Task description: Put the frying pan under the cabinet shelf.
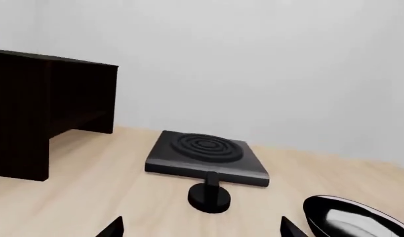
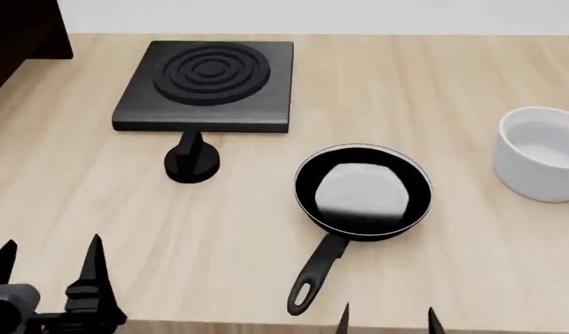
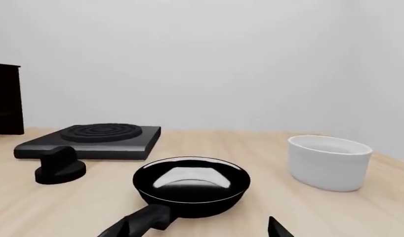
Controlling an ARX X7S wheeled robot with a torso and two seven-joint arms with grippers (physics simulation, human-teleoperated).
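The frying pan (image 2: 364,191) is round, black and glossy with a whitish sheen inside, and lies flat on the light wood table. Its long handle (image 2: 317,275) points toward the front edge. The right wrist view has the pan (image 3: 192,185) close ahead and the left wrist view has it (image 1: 357,219) off to one side. My right gripper (image 2: 389,321) is open, just right of the handle's end, holding nothing. My left gripper (image 2: 51,261) is open and empty at the front left. The dark cabinet shelf (image 1: 50,108) stands at the far left (image 2: 20,35), with an open space beneath its top.
A square black plate with concentric rings (image 2: 209,76) lies at the back centre-left. A small black knob-shaped object (image 2: 192,163) stands just in front of it. A white bowl (image 2: 542,153) stands at the right. The table's front edge (image 2: 220,325) runs just in front of both grippers.
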